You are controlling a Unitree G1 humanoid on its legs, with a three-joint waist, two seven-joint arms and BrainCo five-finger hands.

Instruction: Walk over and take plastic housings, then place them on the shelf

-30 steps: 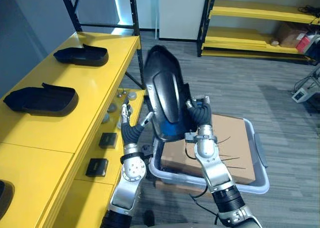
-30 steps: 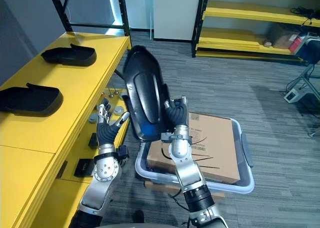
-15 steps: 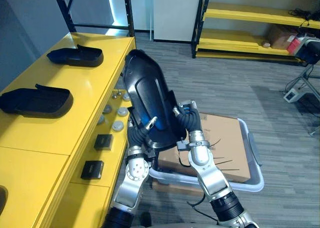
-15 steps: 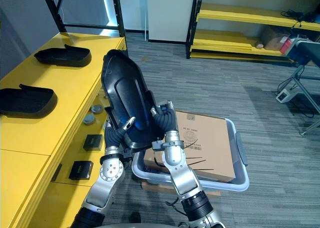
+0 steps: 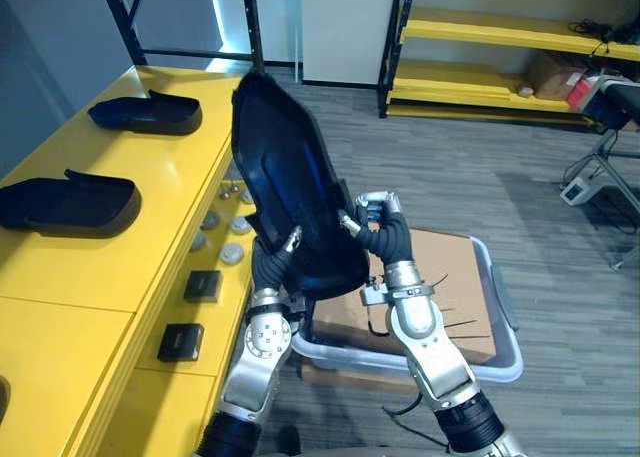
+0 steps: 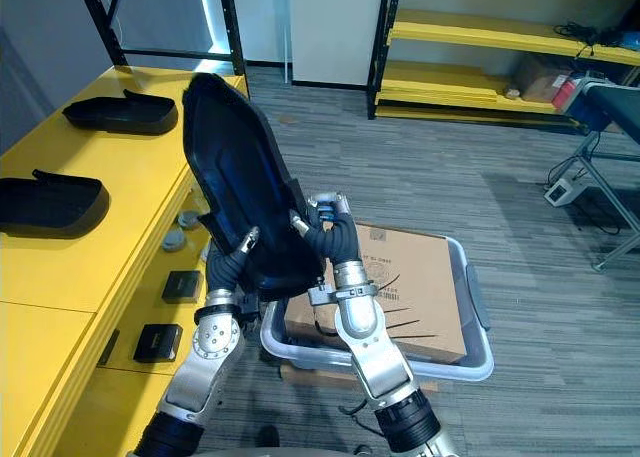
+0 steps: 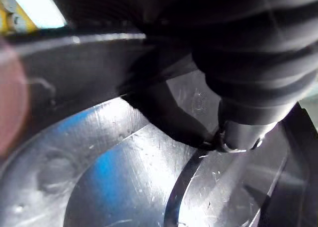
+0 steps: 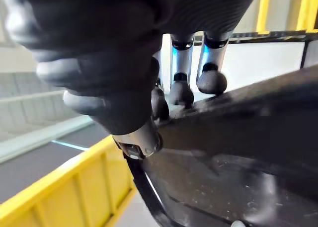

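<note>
1. The robot holds a black plastic housing (image 5: 285,172) in the air with both hands. It stands on end and leans. Its top end is above the right edge of the yellow shelf (image 5: 130,267), and its bottom end hangs just off that edge.
2. The left hand (image 5: 268,269) grasps the bottom end from the shelf side, with its fingers curled over the rim. In the left wrist view its thumb (image 7: 238,132) rests its tip against the housing's glossy face.
3. The right hand (image 5: 388,239) is clamped on the opposite rim of the same end. In the right wrist view its fingertips (image 8: 211,82) sit on one side of the rim and the thumb sits on the other, pinching the edge between them.
4. A second housing (image 5: 65,202) lies flat on the shelf top near its left edge. A third housing (image 5: 145,115) lies well apart from it, farther along towards the far end.
5. A lower ledge (image 5: 185,387) runs along the shelf's right edge. A few grey discs (image 5: 231,254) sit on it farther along, and two small black boxes (image 5: 203,284) sit nearer.
6. On the floor (image 5: 480,187), just to the right of the shelf, stands a grey tote (image 5: 508,307) with a cardboard box (image 5: 455,277) inside. The bottom end of the held housing hangs above the tote's left rim.
7. Yellow racking (image 5: 500,27) stands against the wall across the room.
</note>
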